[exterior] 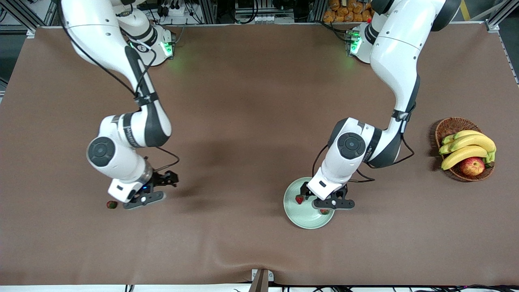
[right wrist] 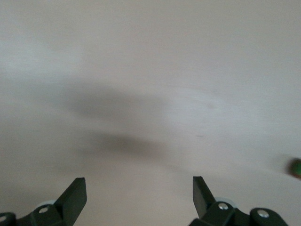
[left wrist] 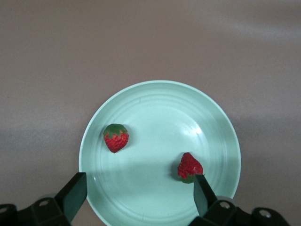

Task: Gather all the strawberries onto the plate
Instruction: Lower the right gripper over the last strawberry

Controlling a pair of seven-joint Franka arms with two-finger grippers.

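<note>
I have the left pincer (exterior: 329, 206) hanging over the plate (exterior: 302, 221), its fingers (left wrist: 73, 193) spread wide apart and holding nothing. In the left wrist view two strawberries lie in the pale green plate (left wrist: 160, 117): one strawberry (left wrist: 115, 137) sits between the spread fingers, clear of both, and the second strawberry (left wrist: 189, 167) lies right at the tip of one finger, though I cannot tell whether they touch. In the front view I see the second one (exterior: 299, 199) beside the pincer and the other (exterior: 324, 211) half hidden under it.

My right pincer (exterior: 144, 198) is well above the bare brown worktop (exterior: 251, 101) toward the right arm's end, fingers (right wrist: 75, 197) wide apart and empty. The third strawberry (exterior: 111, 204) lies on the worktop just beside that pincer, outside its fingers; in the right wrist view only its green edge (right wrist: 296, 168) shows at the frame's border.

There is lettering on the right arm's dark band, but I cannot read it.

A wicker basket (exterior: 449, 126) with bananas (exterior: 468, 142) and an apple (exterior: 472, 166) stands well away from the left pincer, at the left arm's end.
</note>
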